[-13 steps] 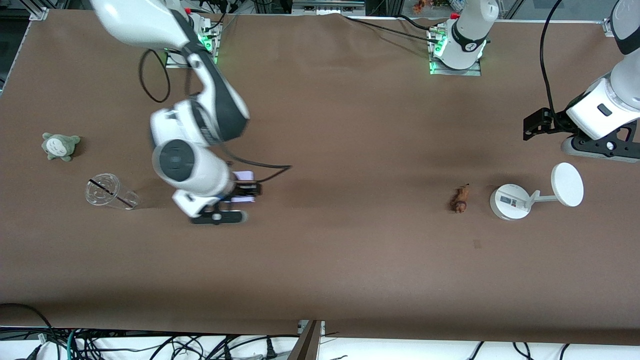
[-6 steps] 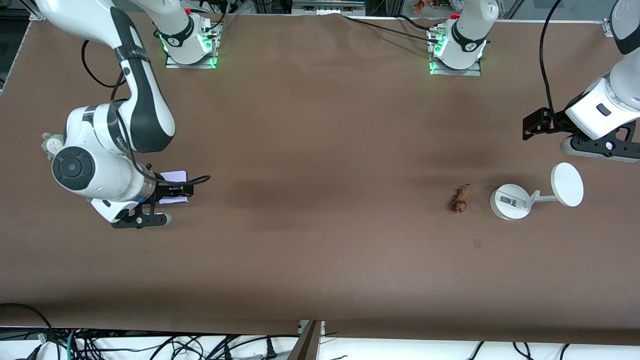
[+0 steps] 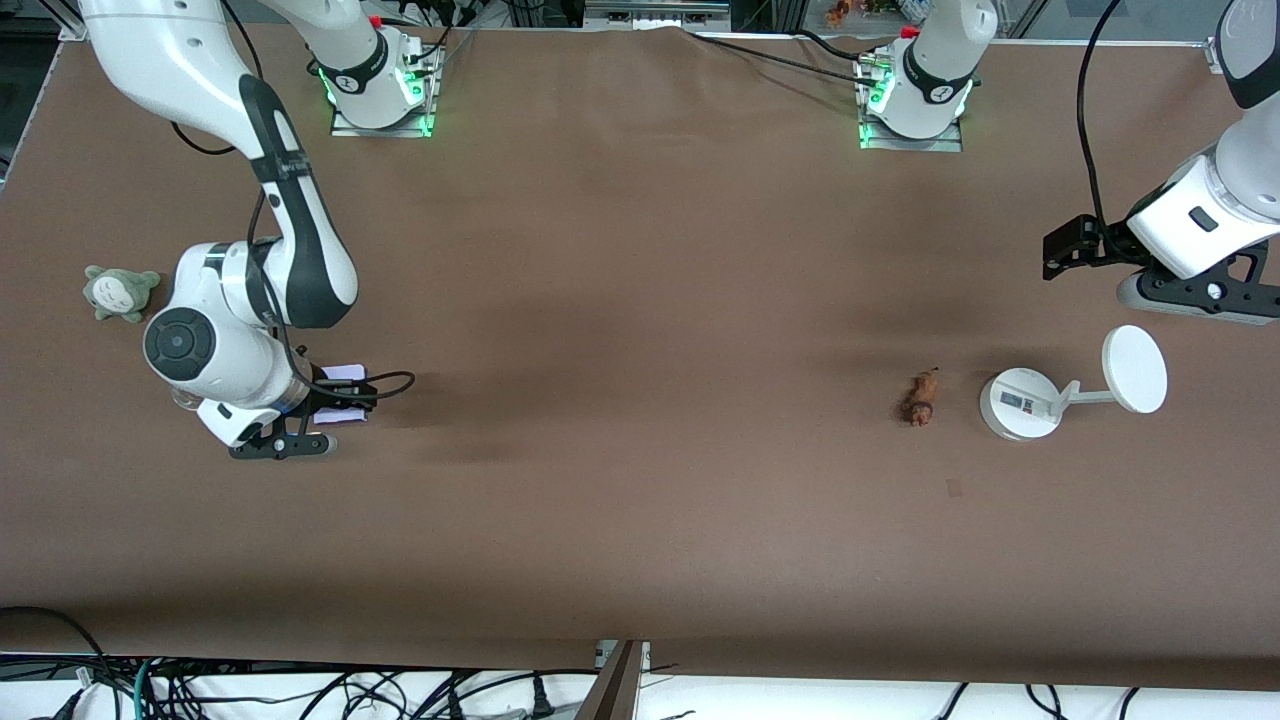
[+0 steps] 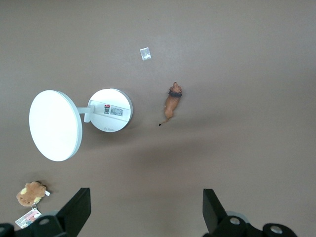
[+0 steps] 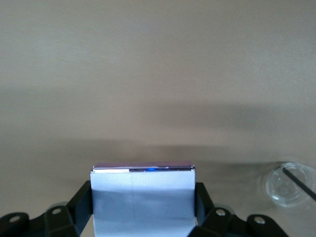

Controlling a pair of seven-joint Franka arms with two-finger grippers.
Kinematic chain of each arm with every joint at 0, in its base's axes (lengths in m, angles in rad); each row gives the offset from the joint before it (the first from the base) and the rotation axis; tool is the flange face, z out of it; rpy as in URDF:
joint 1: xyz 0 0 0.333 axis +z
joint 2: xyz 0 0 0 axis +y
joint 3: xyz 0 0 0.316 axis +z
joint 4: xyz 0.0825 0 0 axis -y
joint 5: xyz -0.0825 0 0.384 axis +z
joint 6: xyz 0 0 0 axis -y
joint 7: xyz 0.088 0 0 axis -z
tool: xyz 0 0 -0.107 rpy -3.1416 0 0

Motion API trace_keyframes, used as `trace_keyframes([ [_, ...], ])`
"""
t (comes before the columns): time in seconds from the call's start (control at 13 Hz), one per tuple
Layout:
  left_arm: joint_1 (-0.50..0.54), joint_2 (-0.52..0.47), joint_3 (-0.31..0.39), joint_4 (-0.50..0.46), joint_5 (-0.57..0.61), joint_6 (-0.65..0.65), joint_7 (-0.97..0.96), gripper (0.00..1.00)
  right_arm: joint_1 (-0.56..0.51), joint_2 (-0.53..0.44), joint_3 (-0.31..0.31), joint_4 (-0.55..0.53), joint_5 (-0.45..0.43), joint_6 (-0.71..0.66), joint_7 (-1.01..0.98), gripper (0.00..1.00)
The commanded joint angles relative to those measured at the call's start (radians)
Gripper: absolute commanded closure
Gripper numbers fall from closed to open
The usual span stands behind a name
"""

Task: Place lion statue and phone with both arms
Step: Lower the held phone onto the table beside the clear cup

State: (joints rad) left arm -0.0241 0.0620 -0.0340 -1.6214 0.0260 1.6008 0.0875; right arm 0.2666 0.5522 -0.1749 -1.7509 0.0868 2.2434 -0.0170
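The phone (image 3: pixel 344 374), a pale lavender slab, is held by its side edges in my right gripper (image 3: pixel 335 396), which is shut on it over the table toward the right arm's end. It fills the space between the fingers in the right wrist view (image 5: pixel 143 197). The lion statue (image 3: pixel 921 397), a tiny orange-brown figure, lies on the table toward the left arm's end, beside the white stand (image 3: pixel 1020 402). My left gripper (image 3: pixel 1062 250) is open and empty, high over the table near that end. The left wrist view shows the lion (image 4: pixel 172 102) well below its spread fingers (image 4: pixel 74 212).
A grey-green plush toy (image 3: pixel 120 291) sits near the right arm's end. A clear plastic cup (image 5: pixel 291 183) lies close to the right gripper. A brown plush toy (image 4: pixel 31 193) lies by the stand's disc (image 4: pixel 54 125). A small white scrap (image 4: pixel 145 54) lies near the lion.
My right arm has carried the phone from the middle of the table toward the right arm's end, and is still moving, now lower. The left arm has hardly moved.
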Motion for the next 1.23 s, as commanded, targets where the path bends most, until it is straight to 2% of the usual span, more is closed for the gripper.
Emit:
trace_keyframes([
  [0.0,-0.007,-0.021,0.005,-0.012,-0.021,-0.015,0.009,0.00,-0.024,0.014,0.005,-0.036,0.019,0.059,-0.038,0.87],
  [0.23,-0.008,-0.021,0.005,-0.012,-0.021,-0.016,0.009,0.00,-0.038,0.038,0.005,-0.100,0.019,0.184,-0.061,0.87],
  [0.46,-0.008,-0.021,0.002,-0.012,-0.021,-0.022,0.009,0.00,-0.040,0.074,0.006,-0.104,0.019,0.232,-0.063,0.87],
  [0.92,-0.008,-0.021,-0.001,-0.011,-0.021,-0.028,0.008,0.00,-0.078,0.081,0.011,-0.104,0.019,0.245,-0.103,0.85],
  [1.0,-0.010,-0.021,-0.001,-0.011,-0.021,-0.028,0.006,0.00,-0.082,0.081,0.012,-0.104,0.019,0.245,-0.104,0.79],
  [1.15,-0.010,-0.019,-0.018,-0.011,-0.023,-0.027,0.006,0.00,-0.081,0.083,0.015,-0.102,0.019,0.245,-0.101,0.24],
])
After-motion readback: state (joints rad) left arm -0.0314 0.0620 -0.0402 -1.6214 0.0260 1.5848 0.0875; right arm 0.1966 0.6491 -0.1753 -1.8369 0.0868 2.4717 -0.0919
